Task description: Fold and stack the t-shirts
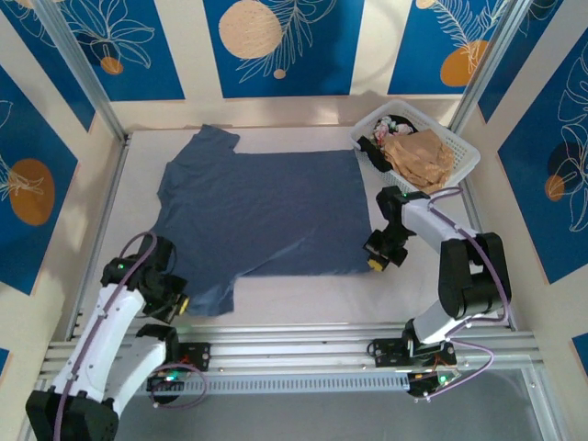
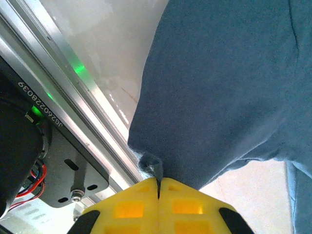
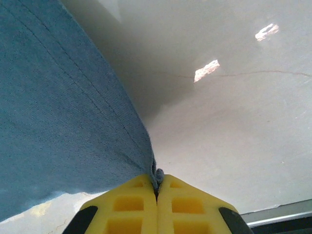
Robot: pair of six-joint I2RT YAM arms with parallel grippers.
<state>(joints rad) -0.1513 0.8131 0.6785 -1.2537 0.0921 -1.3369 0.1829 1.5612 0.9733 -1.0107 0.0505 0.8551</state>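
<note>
A dusty slate-blue t-shirt (image 1: 262, 216) lies spread flat on the white table, its sleeves toward the left. My left gripper (image 1: 183, 304) is shut on the near sleeve of the t-shirt (image 2: 219, 92), a small pinch of cloth bunching between its yellow fingers (image 2: 127, 208). Over at the shirt's near right hem corner, my right gripper (image 1: 375, 263) is shut on the fabric edge (image 3: 58, 117), which runs straight into its yellow fingertips (image 3: 189, 204).
A white lattice basket (image 1: 459, 147) holding a tan garment (image 1: 421, 158) and other cloth stands at the back right. Aluminium rails (image 1: 303, 344) run along the table's near edge. Bare white table (image 3: 234, 122) lies right of the shirt.
</note>
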